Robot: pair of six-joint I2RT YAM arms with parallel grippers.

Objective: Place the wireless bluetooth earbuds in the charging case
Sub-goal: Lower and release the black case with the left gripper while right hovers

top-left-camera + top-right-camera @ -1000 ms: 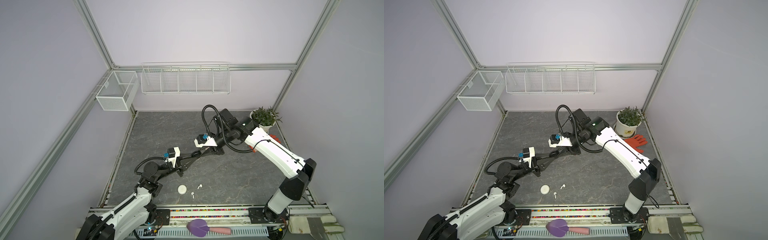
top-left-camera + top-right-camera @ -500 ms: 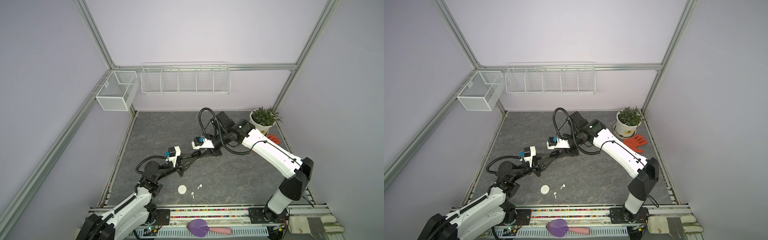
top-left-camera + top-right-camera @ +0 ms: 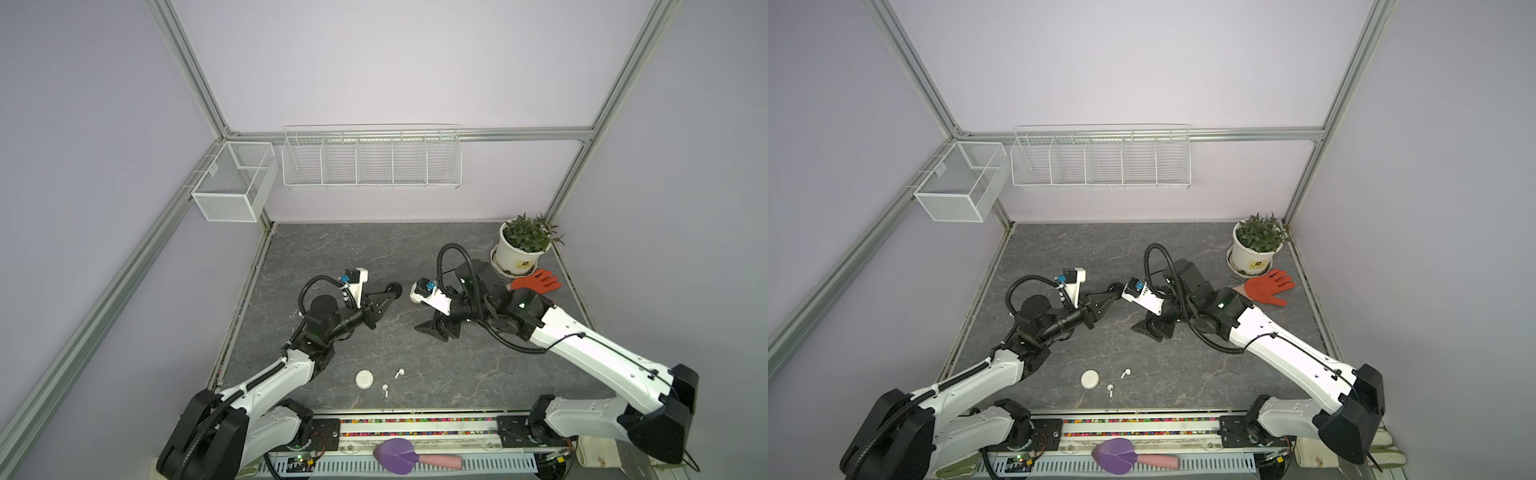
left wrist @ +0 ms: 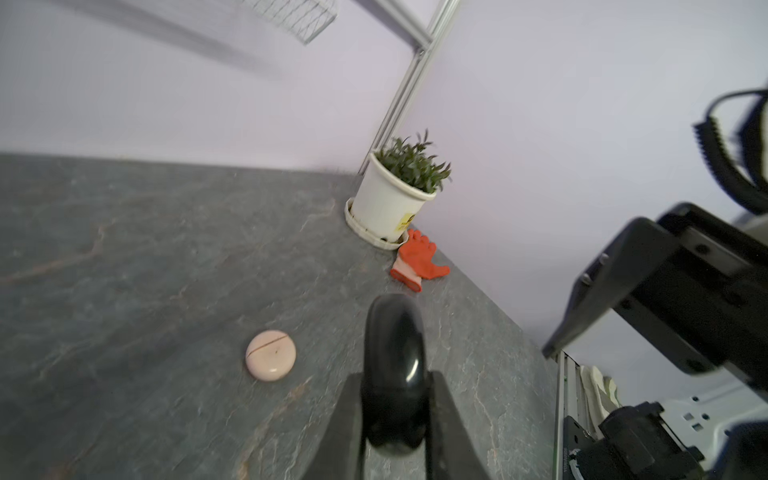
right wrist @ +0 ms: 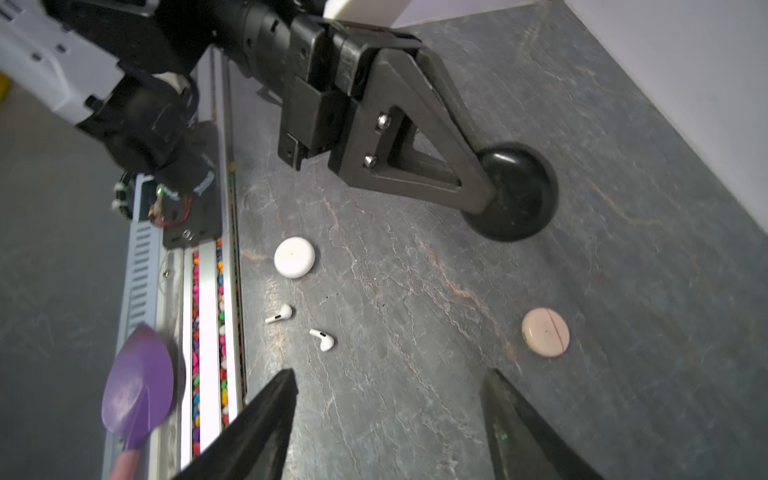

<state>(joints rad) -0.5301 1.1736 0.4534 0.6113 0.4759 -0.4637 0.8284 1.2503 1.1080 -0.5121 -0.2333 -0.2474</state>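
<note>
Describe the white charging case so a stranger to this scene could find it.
At the front edge of the grey table, near the base of the left arm, lies the white case, beside two white earbuds. Unlike them, it is a stemless round puck.

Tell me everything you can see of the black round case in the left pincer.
The black case is a small round puck, glossy like smooth plastic, with rounded edges and a bright highlight on its rim. No seam or opening shows, so it looks shut. The left pincer is closed on it, one finger pressed on each flat face, holding it on edge over the grey table.
</note>
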